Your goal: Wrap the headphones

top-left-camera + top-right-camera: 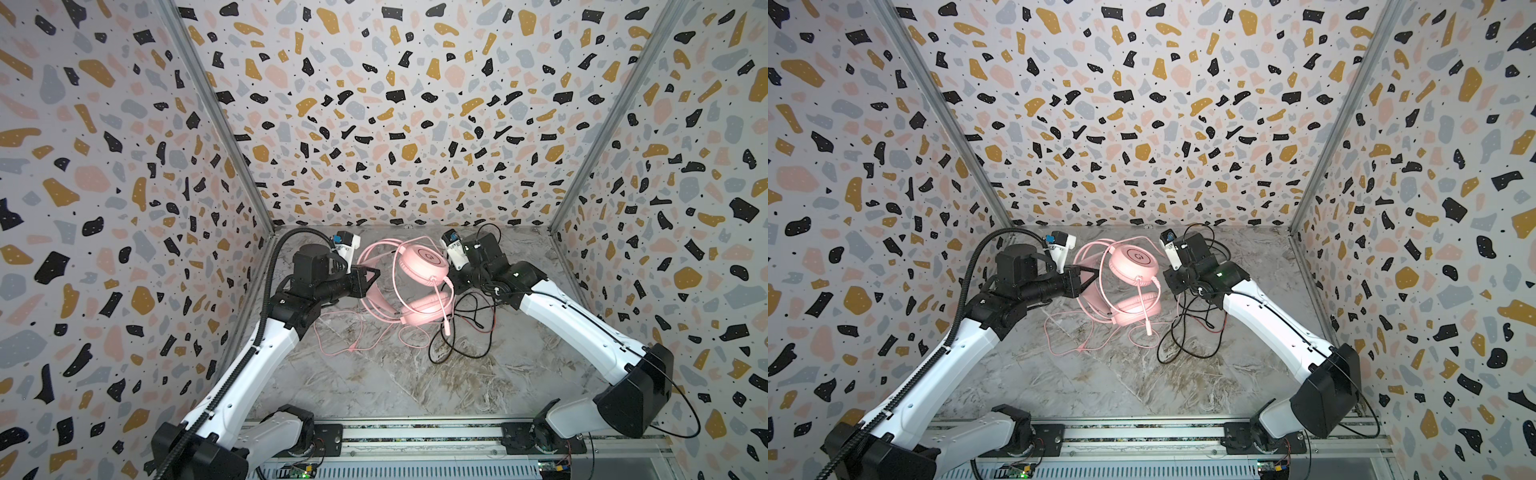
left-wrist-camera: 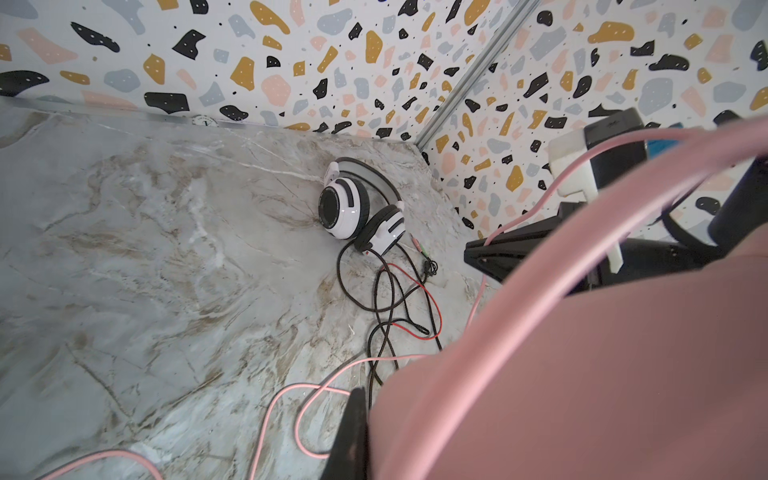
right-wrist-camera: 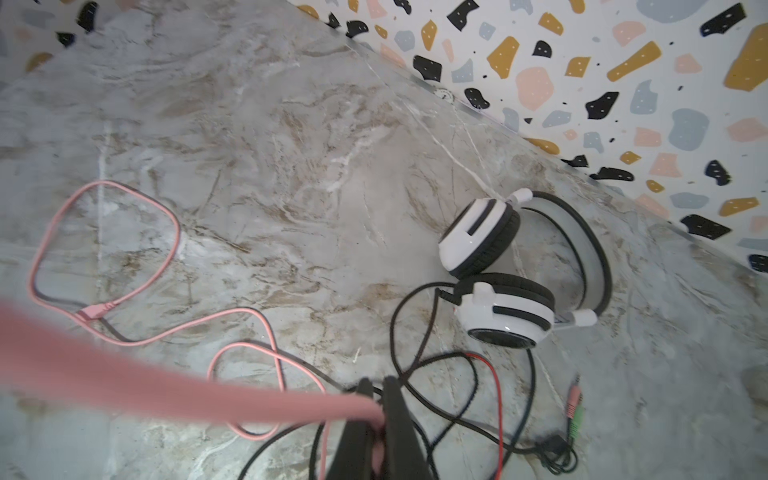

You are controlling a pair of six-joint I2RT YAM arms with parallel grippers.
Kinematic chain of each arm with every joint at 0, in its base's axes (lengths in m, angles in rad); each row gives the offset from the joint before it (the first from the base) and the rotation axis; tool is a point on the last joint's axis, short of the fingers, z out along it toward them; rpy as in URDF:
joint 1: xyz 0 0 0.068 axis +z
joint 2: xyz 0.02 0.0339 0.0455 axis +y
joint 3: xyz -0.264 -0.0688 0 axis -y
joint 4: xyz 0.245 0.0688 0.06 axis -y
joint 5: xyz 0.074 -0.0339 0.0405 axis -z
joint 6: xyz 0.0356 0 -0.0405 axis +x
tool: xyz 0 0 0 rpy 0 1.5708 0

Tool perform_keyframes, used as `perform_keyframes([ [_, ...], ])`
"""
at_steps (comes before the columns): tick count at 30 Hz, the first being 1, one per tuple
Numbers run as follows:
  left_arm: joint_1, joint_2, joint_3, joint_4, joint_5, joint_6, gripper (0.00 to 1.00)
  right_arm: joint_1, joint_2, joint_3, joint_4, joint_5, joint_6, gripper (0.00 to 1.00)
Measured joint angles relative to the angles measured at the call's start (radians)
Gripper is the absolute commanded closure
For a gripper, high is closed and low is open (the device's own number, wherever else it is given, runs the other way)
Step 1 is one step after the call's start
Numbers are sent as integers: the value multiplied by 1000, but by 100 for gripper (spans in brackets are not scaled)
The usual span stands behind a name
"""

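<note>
Pink cable is pinched in the right end effector, left end effector clamps the pink headset mid-frame, so I'd loop it taut.

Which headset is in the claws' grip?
The pink headset: the left claw grips it and the right claw pinches its cable. The white headset lies free on the table.

Right pincer clamped on pink cable; white headset on marble table, black-red cable tangled beside.
</note>
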State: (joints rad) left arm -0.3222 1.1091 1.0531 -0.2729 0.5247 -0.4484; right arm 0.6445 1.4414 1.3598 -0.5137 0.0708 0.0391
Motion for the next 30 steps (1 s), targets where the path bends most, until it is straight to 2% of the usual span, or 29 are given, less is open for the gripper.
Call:
perform_keyframes([
  [6, 0, -21, 0, 41, 26, -53, 100, -39, -3, -72, 75, -41, 32, 98],
  [14, 0, -50, 0, 83, 53, -115, 100, -154, -3, -173, 153, -102, 51, 99],
  [20, -1, -48, 0, 90, 53, -142, 100, -175, -17, -225, 217, -160, 67, 98],
  [23, -1, -45, -2, 108, 54, -156, 100, -173, -21, -255, 264, -209, 81, 94],
  [30, -1, -24, -11, 145, 47, -185, 100, -152, -21, -367, 417, -327, 148, 72],
])
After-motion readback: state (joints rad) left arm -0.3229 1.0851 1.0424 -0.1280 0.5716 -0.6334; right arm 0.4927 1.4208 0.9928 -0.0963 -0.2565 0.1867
